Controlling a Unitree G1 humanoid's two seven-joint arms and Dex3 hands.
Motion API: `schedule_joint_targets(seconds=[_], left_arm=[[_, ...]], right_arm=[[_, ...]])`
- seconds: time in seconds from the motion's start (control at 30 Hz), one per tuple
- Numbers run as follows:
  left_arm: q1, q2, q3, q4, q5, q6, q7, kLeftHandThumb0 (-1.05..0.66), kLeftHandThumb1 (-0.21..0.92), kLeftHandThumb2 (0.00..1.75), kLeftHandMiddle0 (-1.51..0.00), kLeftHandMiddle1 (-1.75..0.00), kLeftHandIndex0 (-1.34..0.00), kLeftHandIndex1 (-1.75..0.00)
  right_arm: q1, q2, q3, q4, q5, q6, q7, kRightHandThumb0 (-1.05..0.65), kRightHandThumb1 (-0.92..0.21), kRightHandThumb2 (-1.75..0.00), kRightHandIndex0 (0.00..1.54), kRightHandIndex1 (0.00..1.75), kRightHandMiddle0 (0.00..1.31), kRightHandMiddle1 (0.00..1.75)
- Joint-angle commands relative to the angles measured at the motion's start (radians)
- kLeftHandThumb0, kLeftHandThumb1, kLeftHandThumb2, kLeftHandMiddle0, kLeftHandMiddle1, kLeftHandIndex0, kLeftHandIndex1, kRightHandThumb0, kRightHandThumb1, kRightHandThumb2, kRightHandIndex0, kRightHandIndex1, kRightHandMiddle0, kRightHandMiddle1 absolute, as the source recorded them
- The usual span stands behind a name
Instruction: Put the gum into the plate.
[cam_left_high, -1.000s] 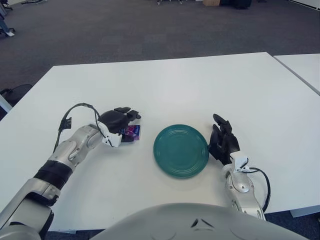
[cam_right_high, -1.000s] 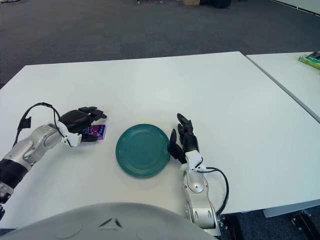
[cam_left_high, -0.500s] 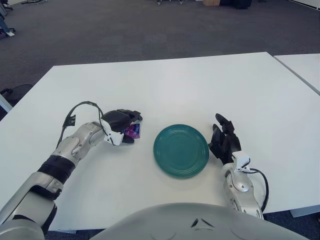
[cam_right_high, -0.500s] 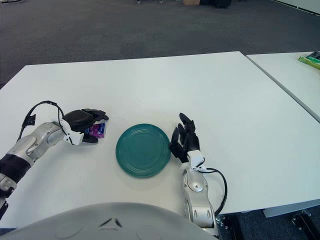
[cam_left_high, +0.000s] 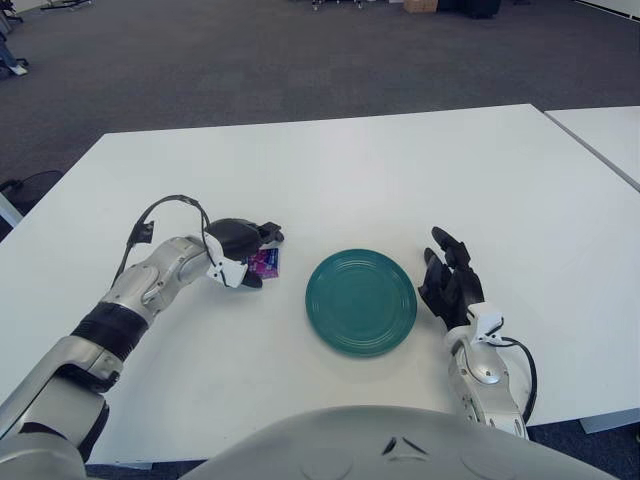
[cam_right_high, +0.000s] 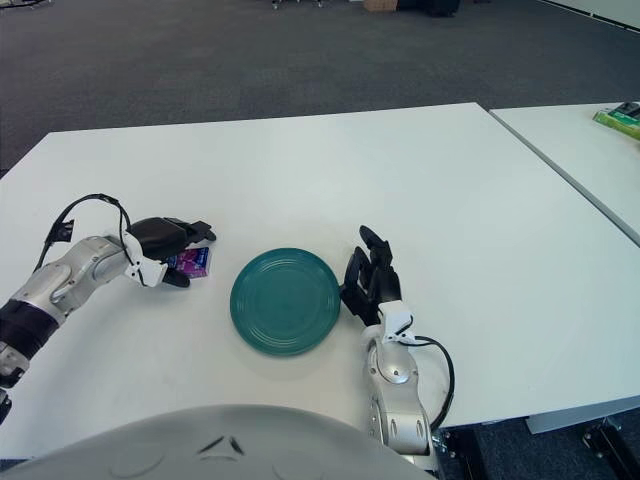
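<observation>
- The right hand (cam_left_high: 452, 290) shows just to the right of the plate, fingers spread and relaxed, holding nothing (it looks idle).
- The green plate (cam_left_high: 361, 301) sits beside that hand on the white worktop (cam_left_high: 400, 180), round, shallow and with nothing in it.
- To the left of the plate, with a strip of bare worktop between them, lies the gum (cam_left_high: 265, 262), a small flat purple packet, partly covered by the left hand.
- The left hand (cam_left_high: 243, 248) is on top of the packet, its dark fingers spread open around it. From where I stand I cannot tell whether they truly grip it or only press on it, and the packet seems to lie flat on the surface.
- My guess is that the packet is very light, fairly stiff and slick in its wrapper, so it may skid sideways instead of coming up.
- A pinch across its two long edges looks the safest hold (a top-down press alone would likely just push it along).
- Once it is held, the carry to the plate is a short sweep to the right.
- Beyond the worktop there is dark carpet (cam_left_high: 300, 50), and a second white table off to the right.
</observation>
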Motion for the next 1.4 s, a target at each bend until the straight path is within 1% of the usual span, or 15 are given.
schedule_joint_targets(seconds=[0.0,0.03,0.07,0.1,0.13,0.23,0.33,0.43,0.6,0.73,1.07,1.13,1.23,1.37], left_arm=[[0.003,-0.018,-0.051,0.092,0.04,0.008,-0.014,-0.45,0.75,0.57,-0.21,-1.34,-0.42,-1.49],[-0.001,-0.02,-0.055,0.107,0.038,0.002,-0.01,-0.29,0.63,0.78,-0.29,-1.45,-0.43,-1.59],[-0.005,-0.021,-0.058,0.118,0.035,-0.003,-0.005,-0.23,0.58,0.87,-0.34,-1.49,-0.44,-1.62],[-0.008,-0.021,-0.061,0.126,0.033,-0.006,-0.002,-0.15,0.5,1.01,-0.4,-1.54,-0.46,-1.66],[-0.008,-0.018,-0.062,0.127,0.03,-0.011,0.0,-0.1,0.44,1.09,-0.44,-1.57,-0.47,-1.69],[-0.012,-0.012,-0.066,0.138,0.022,-0.034,0.016,-0.03,0.34,1.23,-0.53,-1.59,-0.52,-1.73],[-0.015,-0.016,-0.067,0.154,0.016,-0.036,0.028,-0.01,0.28,1.3,-0.59,-1.58,-0.55,-1.74],[-0.013,-0.02,-0.061,0.152,0.006,-0.022,0.026,0.0,0.24,1.35,-0.62,-1.59,-0.57,-1.74],[-0.002,-0.018,-0.046,0.112,-0.009,0.023,0.003,0.0,0.2,1.43,-0.62,-1.67,-0.58,-1.75],[0.008,-0.024,-0.039,0.1,-0.006,0.053,0.02,0.0,0.17,1.48,-0.63,-1.73,-0.58,-1.75],[0.023,-0.03,-0.009,0.075,0.015,0.078,0.147,0.0,0.12,1.54,-0.68,-1.74,-0.6,-1.75],[0.026,-0.022,0.013,0.03,0.004,0.097,0.145,0.0,0.1,1.57,-0.7,-1.75,-0.62,-1.75],[0.025,-0.007,0.057,-0.086,-0.013,0.141,0.104,0.0,0.09,1.58,-0.71,-1.75,-0.62,-1.75],[0.025,-0.021,0.097,-0.18,-0.012,0.176,0.117,0.0,0.06,1.61,-0.74,-1.75,-0.62,-1.75]], right_arm=[[0.012,0.0,-0.006,0.039,0.007,0.051,0.002,-0.71,-0.92,-0.85,0.28,0.0,0.0,0.54],[0.012,0.0,-0.008,0.04,0.01,0.053,0.002,-0.71,-0.92,-0.85,0.28,0.0,0.0,0.54],[0.011,0.001,-0.009,0.041,0.011,0.054,0.003,-0.72,-0.92,-0.85,0.28,0.0,0.0,0.54],[0.011,0.001,-0.01,0.041,0.012,0.054,0.003,-0.72,-0.92,-0.85,0.28,0.0,0.0,0.54],[0.011,0.002,-0.011,0.043,0.013,0.052,0.004,-0.72,-0.92,-0.85,0.28,0.0,0.0,0.54],[0.011,0.005,-0.012,0.049,0.014,0.041,0.002,-0.71,-0.92,-0.85,0.28,0.0,0.0,0.55],[0.011,0.005,-0.014,0.054,0.012,0.029,0.0,-0.7,-0.92,-0.86,0.28,0.0,0.0,0.55],[0.011,0.005,-0.016,0.059,0.012,0.019,0.0,-0.7,-0.92,-0.87,0.28,0.0,0.0,0.56],[0.005,0.004,-0.024,0.078,0.014,0.002,0.001,-0.69,-0.92,-0.87,0.27,0.0,0.0,0.57],[-0.005,0.0,-0.027,0.095,0.003,-0.007,-0.003,-0.69,-0.92,-0.88,0.26,0.0,0.0,0.57],[-0.014,0.008,-0.028,0.086,0.006,0.022,-0.008,-0.7,-0.92,-0.88,0.21,0.0,0.0,0.54],[-0.014,0.011,-0.029,0.081,0.011,0.029,-0.008,-0.7,-0.92,-0.88,0.21,0.0,0.0,0.54],[-0.01,0.014,-0.03,0.069,0.021,0.037,-0.006,-0.7,-0.92,-0.87,0.22,0.01,0.0,0.55],[-0.006,0.01,-0.029,0.063,0.022,0.039,-0.002,-0.71,-0.92,-0.87,0.24,0.02,0.0,0.56]])
